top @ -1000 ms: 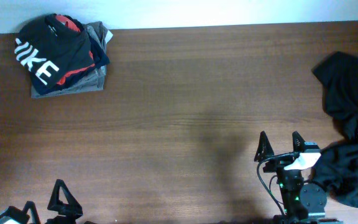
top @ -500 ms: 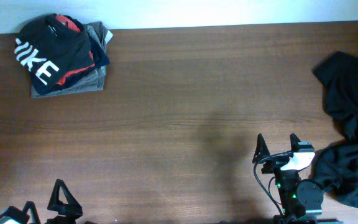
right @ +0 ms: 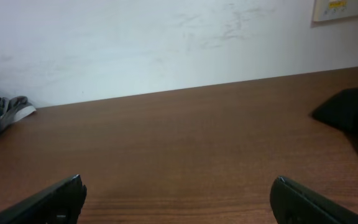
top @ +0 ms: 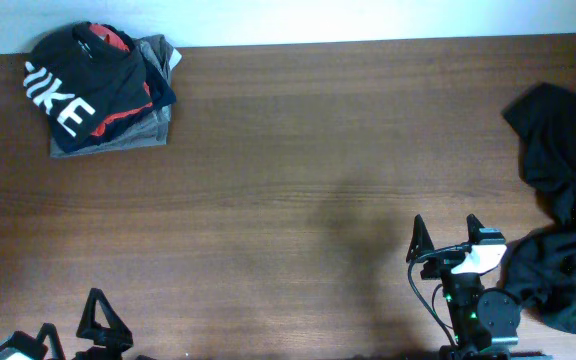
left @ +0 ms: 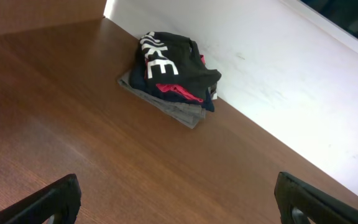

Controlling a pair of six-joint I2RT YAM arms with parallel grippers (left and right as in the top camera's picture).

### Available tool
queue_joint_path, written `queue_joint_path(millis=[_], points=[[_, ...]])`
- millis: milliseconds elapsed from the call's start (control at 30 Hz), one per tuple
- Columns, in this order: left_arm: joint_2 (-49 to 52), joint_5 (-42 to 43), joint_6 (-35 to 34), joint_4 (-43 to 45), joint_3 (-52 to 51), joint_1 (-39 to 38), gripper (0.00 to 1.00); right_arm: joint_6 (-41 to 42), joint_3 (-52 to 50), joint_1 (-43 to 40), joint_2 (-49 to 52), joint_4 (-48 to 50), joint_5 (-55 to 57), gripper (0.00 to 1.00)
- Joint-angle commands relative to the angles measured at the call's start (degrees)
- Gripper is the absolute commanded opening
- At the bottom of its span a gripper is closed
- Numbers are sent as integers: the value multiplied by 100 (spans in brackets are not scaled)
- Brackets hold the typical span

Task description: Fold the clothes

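Black lettered T-shirt (top: 73, 90) tops a folded stack (top: 113, 142) at 10 o'clock on the table (top: 288, 170), with red, navy and grey layers under it. That part looks done. Crumpled black garment (top: 568, 200) at 3 o'clock is unfolded, left to do. Left gripper (top: 68, 335) at 7 o'clock: jaws apart, empty. Right gripper (top: 446, 240) at 5 o'clock: jaws apart, empty, near that garment. No containers in view.

I'm seeing the left claw (top: 70, 335) getting cut off by the overhead view's bottom edge. The loose black garment (top: 568, 190) is running off the right edge, and the lettered T-shirt (top: 78, 80) is hiding most of the folded pieces (top: 128, 135) beneath it.
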Motion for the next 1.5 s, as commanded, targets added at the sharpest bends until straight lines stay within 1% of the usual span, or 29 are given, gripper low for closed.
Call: queue_joint_path(millis=[0,667,733,833,933,967,1000,1033,1067,1133,1200,1300,1467], points=[[-44,-63,-15,-7,4,28,99,-42,-26,-37,-63,-39,4,99],[-44,-66,-13,-13,4,48,99,-42,-26,-37,-63,-39,7,99],[-44,-15,-15,-153,4,195,99,-42,-26,-37,-63,-39,7,99],[-44,396,-11,-208,-48,505,99,-42,-26,-37,-63,-39,4,99],[-44,758,24,-109,-330,903,99,-42,-26,-37,-63,-39,7,99],[-44,940,192,55,-483,1073,99,-42,-26,-37,-63,-39,7,99],[-44,1198,514,317,-654,1231,99,-42,-26,-37,-63,-39,7,99],[-44,1692,1137,855,-929,1449,99,-42,-26,-37,-63,-39,7,99],[-44,2072,1572,1287,-1119,1569,99,-42,-26,-37,-63,-39,7,99],[-44,2824,2271,2192,-1486,1740,99,-42,-26,-37,-63,-39,7,99],[-44,3394,2778,3034,-1849,1827,99,-42,-26,-37,-63,-39,7,99],[-44,3589,3108,3851,-2371,1893,99,-42,-26,-37,-63,-39,7,99],[-44,3589,3281,4636,-3178,1915,99,-42,-26,-37,-63,-39,7,99]])
